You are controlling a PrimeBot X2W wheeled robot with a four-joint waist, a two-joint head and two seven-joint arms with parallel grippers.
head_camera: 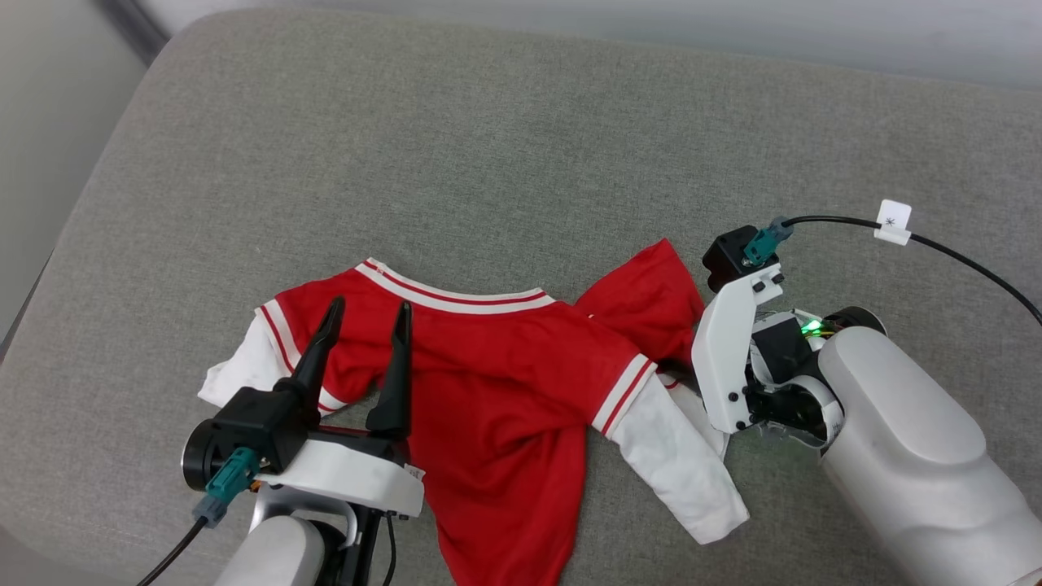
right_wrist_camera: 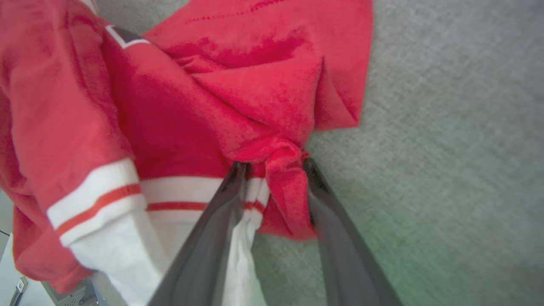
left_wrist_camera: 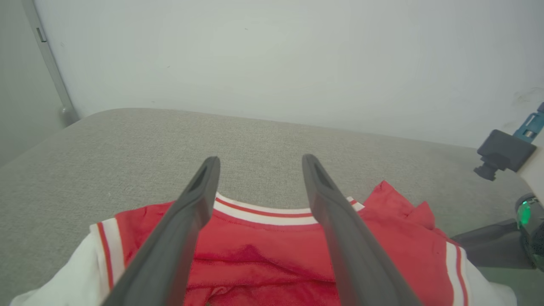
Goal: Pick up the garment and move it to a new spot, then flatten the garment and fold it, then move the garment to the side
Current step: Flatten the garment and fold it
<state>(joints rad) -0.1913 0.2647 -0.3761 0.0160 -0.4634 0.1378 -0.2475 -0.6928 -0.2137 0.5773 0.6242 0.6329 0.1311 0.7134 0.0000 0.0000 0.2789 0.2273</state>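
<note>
Garment (head_camera: 505,374), just one, lies crumpled on one grey cushion (head_camera: 488,163)

The garment (head_camera: 505,366) covers the near middle of the grey cushion (head_camera: 488,122). Beyond its neckline the far half lies bare and open, as does the strip along the left edge. On the right, the right arm (head_camera: 895,423) and its black cable (head_camera: 961,252) cross the cushion. A wall (left_wrist_camera: 272,63) closes the far side.
</note>
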